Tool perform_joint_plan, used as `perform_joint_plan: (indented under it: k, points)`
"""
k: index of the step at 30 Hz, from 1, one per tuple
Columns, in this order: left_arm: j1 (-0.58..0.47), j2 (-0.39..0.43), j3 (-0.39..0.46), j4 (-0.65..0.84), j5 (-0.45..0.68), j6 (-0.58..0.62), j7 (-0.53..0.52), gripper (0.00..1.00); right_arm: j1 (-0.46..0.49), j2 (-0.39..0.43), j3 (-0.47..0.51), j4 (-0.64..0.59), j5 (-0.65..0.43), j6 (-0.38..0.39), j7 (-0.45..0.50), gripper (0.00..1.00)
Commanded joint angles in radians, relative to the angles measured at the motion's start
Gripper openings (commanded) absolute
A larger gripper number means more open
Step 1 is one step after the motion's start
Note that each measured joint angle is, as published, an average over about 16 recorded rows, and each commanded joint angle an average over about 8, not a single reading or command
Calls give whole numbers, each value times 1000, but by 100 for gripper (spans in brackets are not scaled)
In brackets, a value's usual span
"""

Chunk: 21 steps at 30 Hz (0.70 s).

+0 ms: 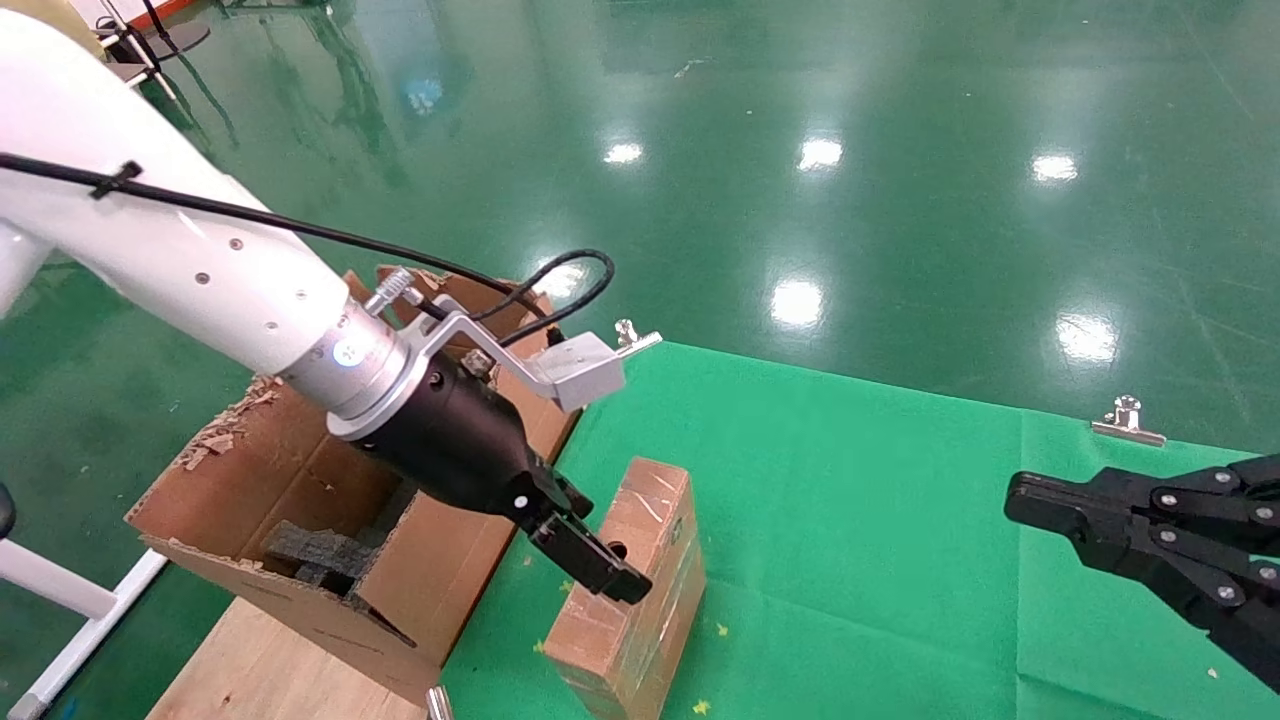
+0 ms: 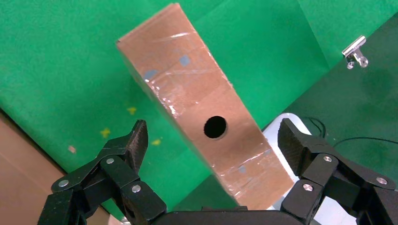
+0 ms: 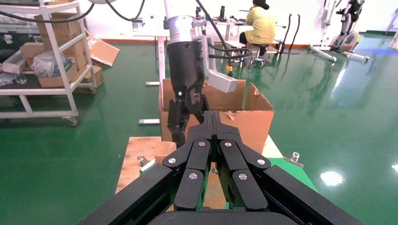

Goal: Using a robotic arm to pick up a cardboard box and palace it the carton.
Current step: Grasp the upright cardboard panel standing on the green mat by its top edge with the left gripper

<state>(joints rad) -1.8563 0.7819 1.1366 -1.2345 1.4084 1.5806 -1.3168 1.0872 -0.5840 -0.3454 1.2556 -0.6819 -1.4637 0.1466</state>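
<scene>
The small taped cardboard box (image 1: 655, 505) stands on the green cloth, its holed face (image 2: 215, 127) turned up toward the left wrist camera. The white robotic arm (image 1: 200, 270) reaches over the carton, and its left gripper (image 1: 585, 540) hangs just above the box. In the left wrist view the left gripper (image 2: 213, 136) is open, one pad (image 2: 140, 138) on each side of the box's near end, neither touching it. The big ragged carton (image 1: 300, 480) sits left of the box, with black foam inside. My right gripper (image 1: 1015, 500) is shut and parked at the right.
The green cloth (image 1: 850, 520) covers the table and is held by metal clips (image 1: 1128, 418) along its far edge. The carton rests on a wooden board (image 1: 260, 660). Shiny green floor lies beyond. The right wrist view shows a shelf cart and a seated person far off.
</scene>
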Motion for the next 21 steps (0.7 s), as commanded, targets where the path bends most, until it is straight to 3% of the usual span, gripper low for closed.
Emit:
perform_joint_plan:
  k: [1,10,13,14,18,21]
  points:
    - [-13,6,28,3,-11,-3,-11,100,0,0,0,0,0,0,0,0]
    - [-29,43,99,-4,1,-20,-71,100,0,0,0,0,0,0,0,3]
    - [-26,53,113,-11,11,-31,-90,97,0,0,0,0,0,0,0,41]
    - [-25,56,117,-14,16,-34,-96,90,0,0,0,0,0,0,0,53]
    - [-24,66,130,-25,31,-44,-114,41,0,0,0,0,0,0,0,100]
    - [-24,70,136,-30,37,-48,-120,6,0,0,0,0,0,0,0,100]
